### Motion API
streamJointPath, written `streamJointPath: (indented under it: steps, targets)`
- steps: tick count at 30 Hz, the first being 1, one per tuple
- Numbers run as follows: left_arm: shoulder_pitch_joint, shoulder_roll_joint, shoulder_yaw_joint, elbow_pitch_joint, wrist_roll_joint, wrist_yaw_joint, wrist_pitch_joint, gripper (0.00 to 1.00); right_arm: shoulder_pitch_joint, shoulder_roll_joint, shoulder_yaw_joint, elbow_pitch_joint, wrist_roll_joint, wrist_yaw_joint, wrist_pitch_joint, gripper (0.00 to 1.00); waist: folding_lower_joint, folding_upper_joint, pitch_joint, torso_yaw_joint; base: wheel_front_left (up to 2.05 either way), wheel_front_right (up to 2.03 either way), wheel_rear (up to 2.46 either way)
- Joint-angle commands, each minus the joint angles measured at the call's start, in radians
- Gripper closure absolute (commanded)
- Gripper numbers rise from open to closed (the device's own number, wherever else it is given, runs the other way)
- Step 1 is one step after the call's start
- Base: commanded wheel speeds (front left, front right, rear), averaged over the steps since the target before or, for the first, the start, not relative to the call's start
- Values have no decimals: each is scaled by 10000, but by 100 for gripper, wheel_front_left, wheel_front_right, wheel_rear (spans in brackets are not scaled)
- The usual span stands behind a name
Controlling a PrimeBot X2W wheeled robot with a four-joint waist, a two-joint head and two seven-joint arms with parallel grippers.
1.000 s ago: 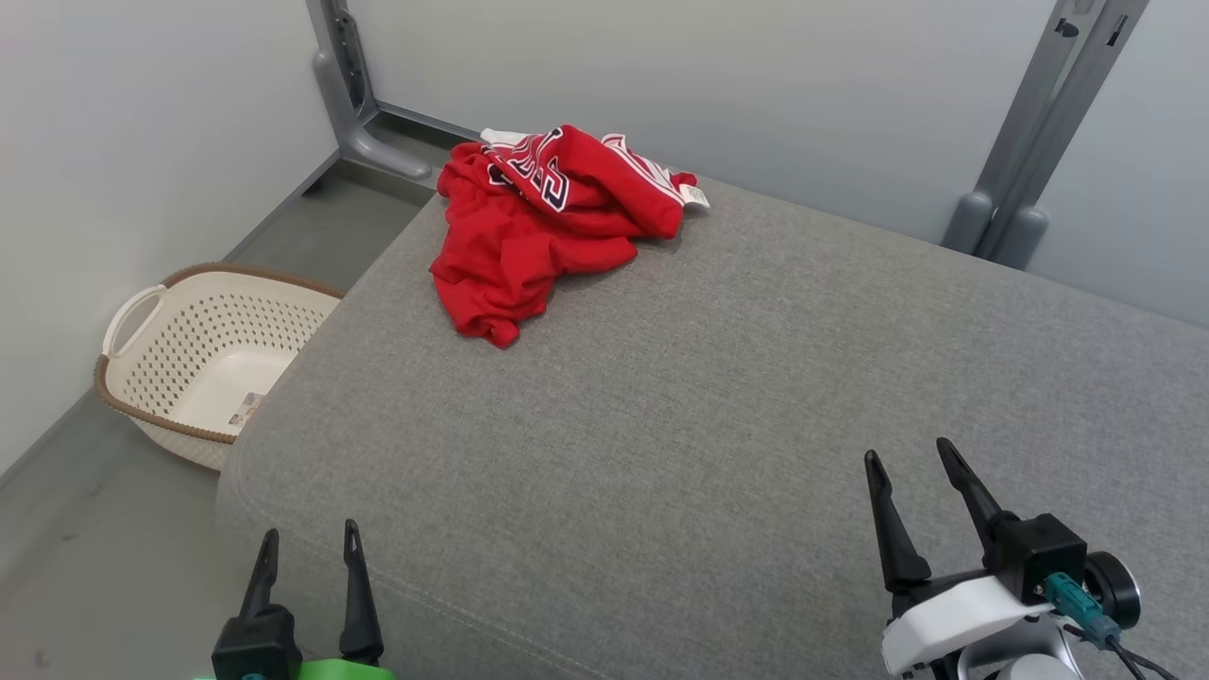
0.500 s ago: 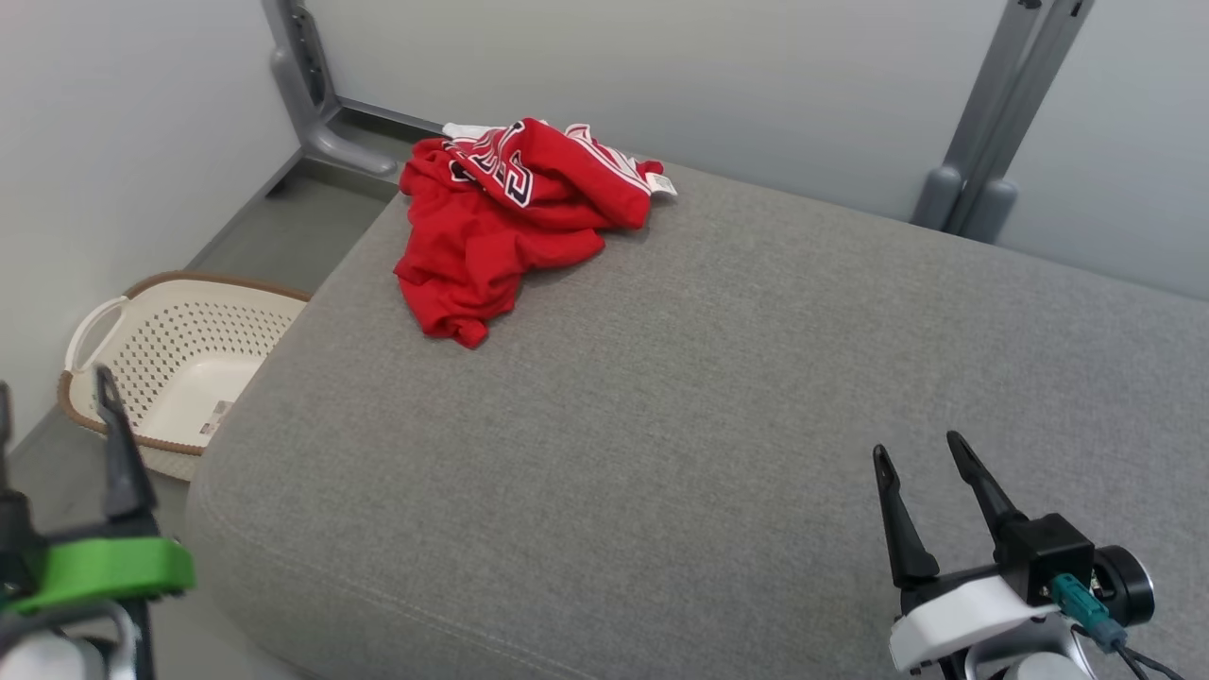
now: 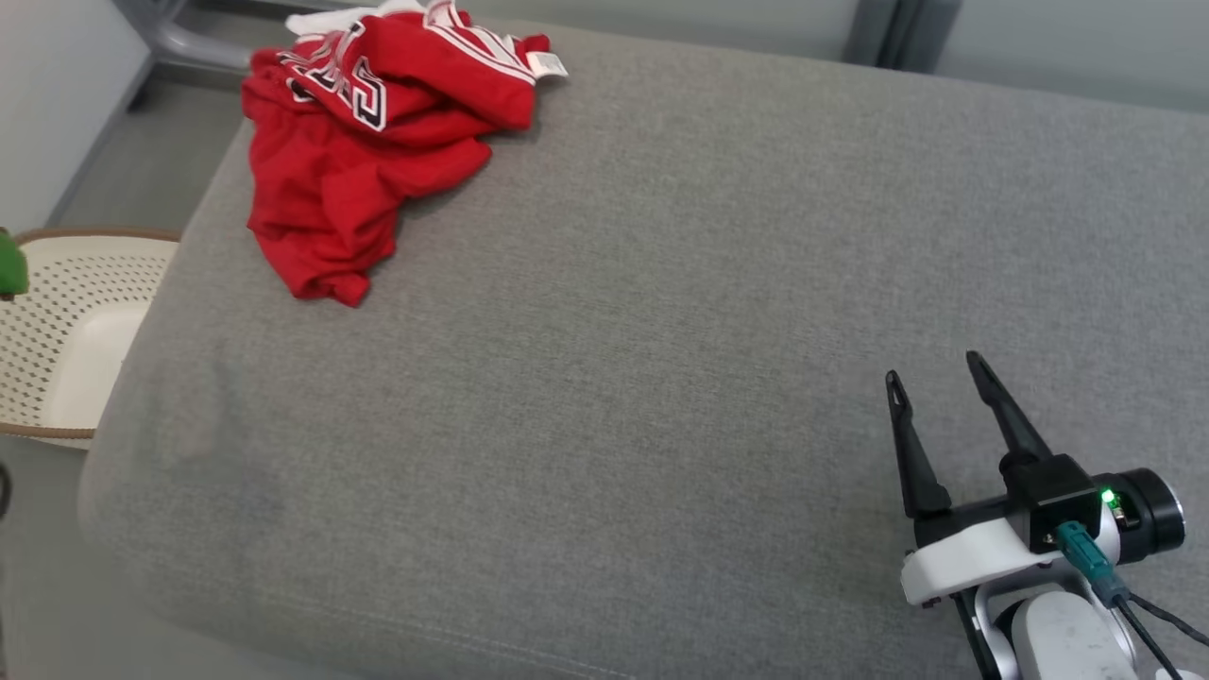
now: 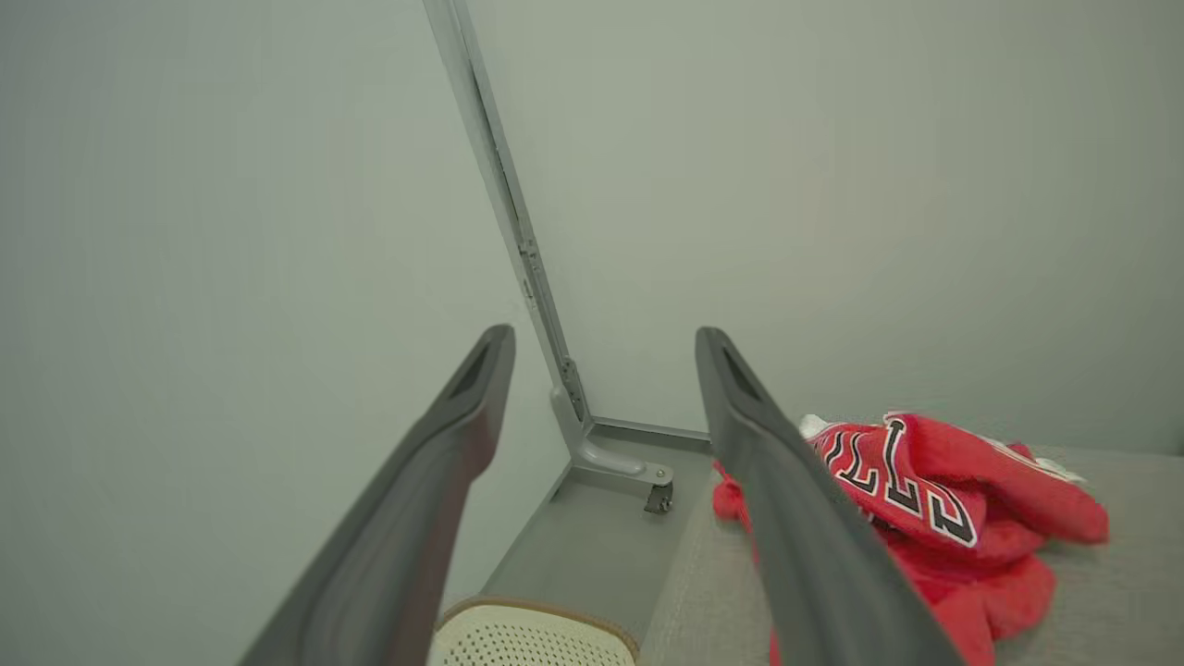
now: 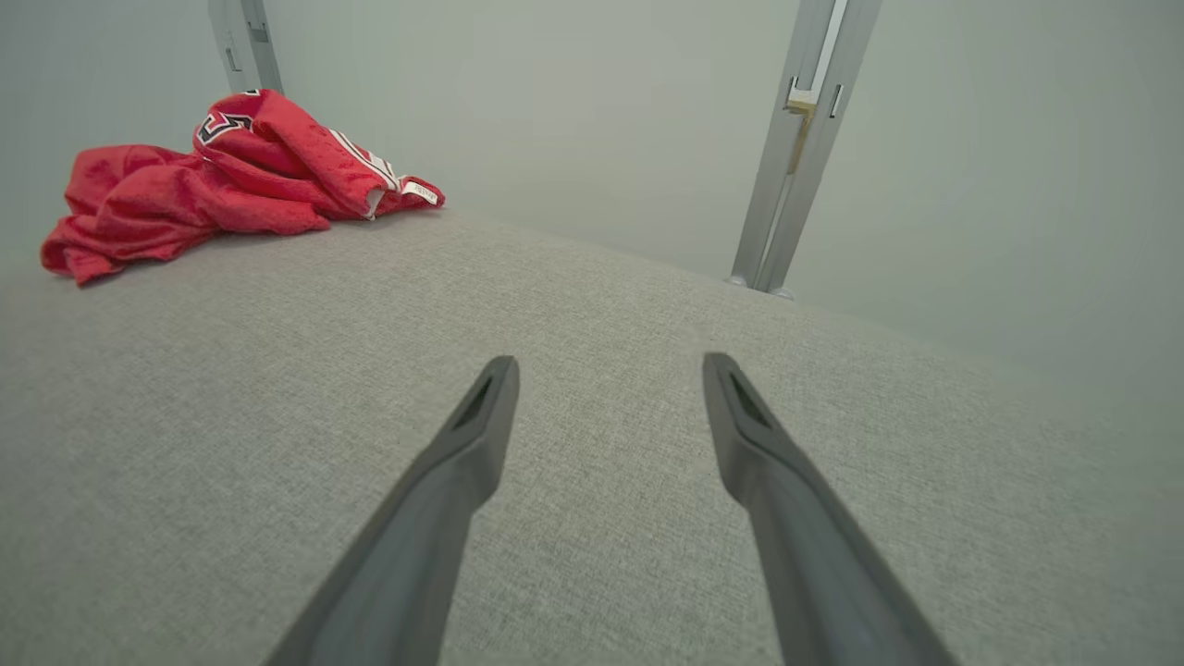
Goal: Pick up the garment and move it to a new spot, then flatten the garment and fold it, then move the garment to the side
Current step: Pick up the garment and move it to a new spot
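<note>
The garment [image 3: 349,179], judged light and limp, is best pinched at a raised fold; both jaws are seen open, empty.

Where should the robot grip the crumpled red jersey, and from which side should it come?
On the red jersey, likely the raised fold with the lettering, pinched from above: it stands proud of the heap. The open left gripper looks nearer.

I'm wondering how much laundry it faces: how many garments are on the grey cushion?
1: a crumpled red garment at the far left corner of the grey cushion. A white scrap behind it could be its lining or another piece.
</note>
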Motion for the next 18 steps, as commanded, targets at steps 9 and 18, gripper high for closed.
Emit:
streamJointPath:
  steps: [9, 18]
  targets:
    - [-1172, -374, -1148, 2862, -1888, -361, 1384, 0, 200, -34, -440, -1204, -609, -5, 342, 0, -2, 0, 2254, -1327, 0, 0, 0]
    - [-1234, -137, -2504, 3635, -4029, -360, 1124, 0, 336, -39, -680, -2005, -659, -5, 559, 0, -2, 0, 2974, -1540, 0, 0, 0]
